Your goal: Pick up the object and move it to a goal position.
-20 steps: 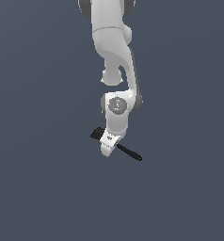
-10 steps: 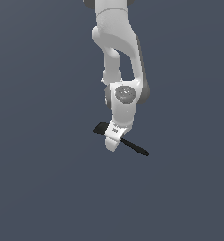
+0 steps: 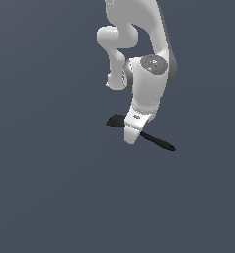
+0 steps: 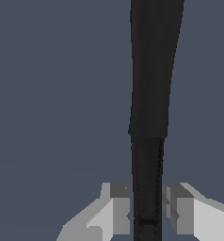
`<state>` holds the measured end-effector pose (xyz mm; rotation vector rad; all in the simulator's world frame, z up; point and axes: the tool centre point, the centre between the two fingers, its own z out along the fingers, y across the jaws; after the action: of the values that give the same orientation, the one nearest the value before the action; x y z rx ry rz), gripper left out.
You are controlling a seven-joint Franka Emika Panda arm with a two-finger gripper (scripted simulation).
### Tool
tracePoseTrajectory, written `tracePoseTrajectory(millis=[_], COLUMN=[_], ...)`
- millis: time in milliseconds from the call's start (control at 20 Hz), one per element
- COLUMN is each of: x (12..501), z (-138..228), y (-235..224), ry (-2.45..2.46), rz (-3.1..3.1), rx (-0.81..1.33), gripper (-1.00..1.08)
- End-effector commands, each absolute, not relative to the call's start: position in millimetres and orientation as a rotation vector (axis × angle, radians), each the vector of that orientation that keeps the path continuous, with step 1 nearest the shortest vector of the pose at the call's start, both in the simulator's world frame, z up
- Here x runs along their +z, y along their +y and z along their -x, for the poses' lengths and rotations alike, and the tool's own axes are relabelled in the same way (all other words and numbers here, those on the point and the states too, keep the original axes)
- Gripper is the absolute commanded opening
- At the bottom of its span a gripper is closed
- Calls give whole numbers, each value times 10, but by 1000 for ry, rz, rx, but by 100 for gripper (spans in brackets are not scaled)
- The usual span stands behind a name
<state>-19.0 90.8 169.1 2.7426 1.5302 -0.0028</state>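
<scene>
The object [image 3: 159,142] is an all-black spatula-like utensil with a broad head toward the exterior view's left and a thin handle toward its right. My gripper [image 3: 132,137] is shut on it near its middle and holds it in the air over the plain dark surface. In the wrist view the object [image 4: 151,94] runs as a long black bar between my two grey fingertips [image 4: 119,209], and both pads press its sides. My gripper [image 4: 147,212] hides the part it holds.
The arm has carried the object toward the exterior view's right and a little upward. The grip on it stayed the same.
</scene>
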Motion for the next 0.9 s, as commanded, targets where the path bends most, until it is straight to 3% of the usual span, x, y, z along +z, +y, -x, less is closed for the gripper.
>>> tracePoseTrajectory(millis=[0, 450, 850], x=[1972, 2705, 2972], z=[210, 239, 234], y=[1039, 1384, 1511], ry=[1531, 1530, 1529], rz=[-2742, -2744, -2744], rx=[-1, 0, 0], gripper=[-100, -100, -100])
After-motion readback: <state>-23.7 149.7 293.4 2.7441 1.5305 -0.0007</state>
